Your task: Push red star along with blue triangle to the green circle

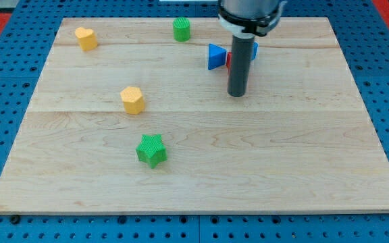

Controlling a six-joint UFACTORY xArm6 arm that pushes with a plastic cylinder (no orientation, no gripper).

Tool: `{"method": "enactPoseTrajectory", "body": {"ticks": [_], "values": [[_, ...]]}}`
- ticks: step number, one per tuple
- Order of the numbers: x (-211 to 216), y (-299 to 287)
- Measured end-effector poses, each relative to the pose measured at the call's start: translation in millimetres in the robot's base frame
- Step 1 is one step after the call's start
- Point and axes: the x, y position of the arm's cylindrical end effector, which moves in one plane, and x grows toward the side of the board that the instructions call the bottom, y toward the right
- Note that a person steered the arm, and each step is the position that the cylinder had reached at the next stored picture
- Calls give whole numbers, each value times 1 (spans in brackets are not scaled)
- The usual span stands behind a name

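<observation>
The blue triangle [215, 57] lies near the view's top, right of centre. A red block [228, 61], the red star, is mostly hidden behind my rod, touching the triangle's right side. A bit of blue [254, 49] shows right of the rod. The green circle [182, 29] stands near the top edge, up and left of the triangle. My tip [237, 94] rests on the board just below the red block and to the lower right of the triangle.
A yellow heart-like block [86, 38] sits at the top left. A yellow hexagon-like block [132, 100] lies left of centre. A green star [152, 150] lies below it. The wooden board [316, 169] rests on a blue perforated table.
</observation>
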Motion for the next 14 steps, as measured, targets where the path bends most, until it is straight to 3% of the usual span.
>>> {"method": "enactPoseTrajectory", "body": {"ticks": [1, 3, 4, 5, 8, 12, 14], "values": [[0, 42], [-17, 63], [-58, 28], [-72, -33], [-68, -109], [-83, -67], [-112, -60]]}}
